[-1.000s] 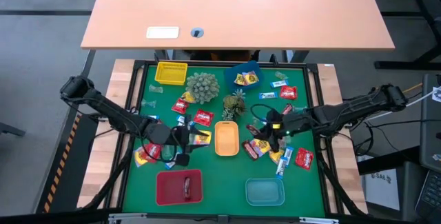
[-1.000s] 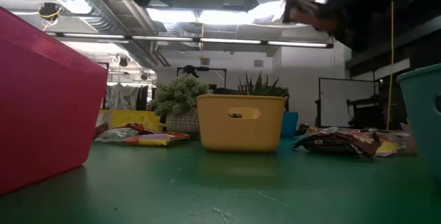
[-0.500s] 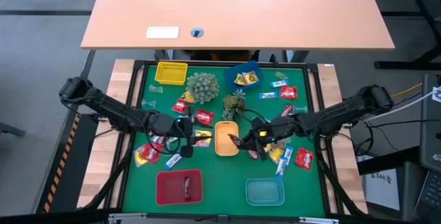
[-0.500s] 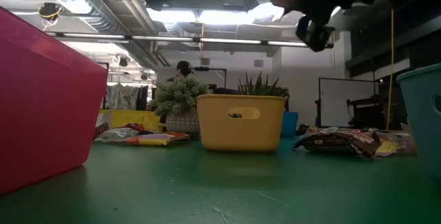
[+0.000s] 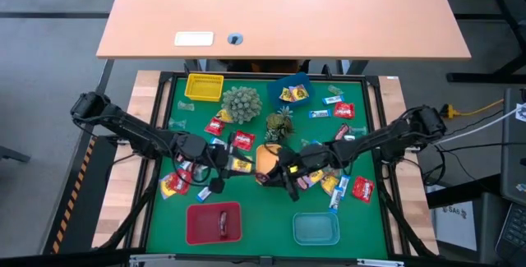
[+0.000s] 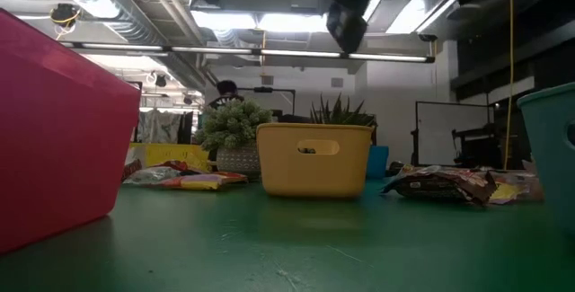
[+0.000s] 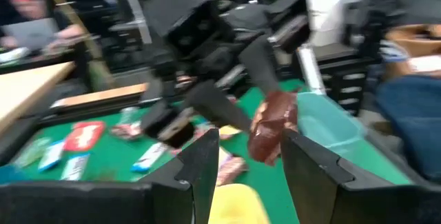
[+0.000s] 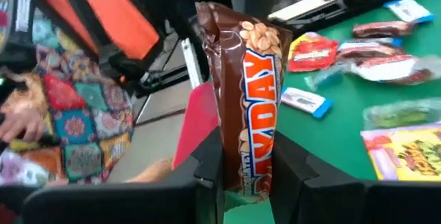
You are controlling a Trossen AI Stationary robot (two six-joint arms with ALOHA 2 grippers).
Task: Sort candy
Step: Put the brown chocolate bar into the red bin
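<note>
My right gripper [image 5: 277, 171] hangs over the middle yellow tray [image 5: 269, 157], shut on a brown wrapped candy bar [image 8: 244, 93]. The left wrist view shows the same bar [image 7: 272, 124] at the right gripper's finger ends. My left gripper [image 5: 222, 171] stands open just left of that tray, facing the right gripper, with nothing between its fingers [image 7: 207, 165]. More candy lies loose on the green mat: a pile [image 5: 329, 183] right of the tray and red and yellow pieces [image 5: 174, 183] at the left. My right gripper pinches one end of the brown bar [image 8: 247, 172] between its two fingers [image 8: 210, 158]. The rest of the bar sticks out ahead of the fingertips. The fingers come from the table's right side, slanting slightly down. The bar is lifted clear above the yellow tray.
A red tray [image 5: 214, 222] and a teal tray [image 5: 316, 228] stand at the near edge. A yellow basket [image 5: 204, 86] and a blue tray [image 5: 292, 90] stand at the far edge. Two spiky green plant balls [image 5: 241, 103] sit behind the yellow tray.
My right gripper has gone toward the table's left edge with the brown bar held, from above the candy pile at the right to over the middle yellow tray. It has stayed at about the same height.
</note>
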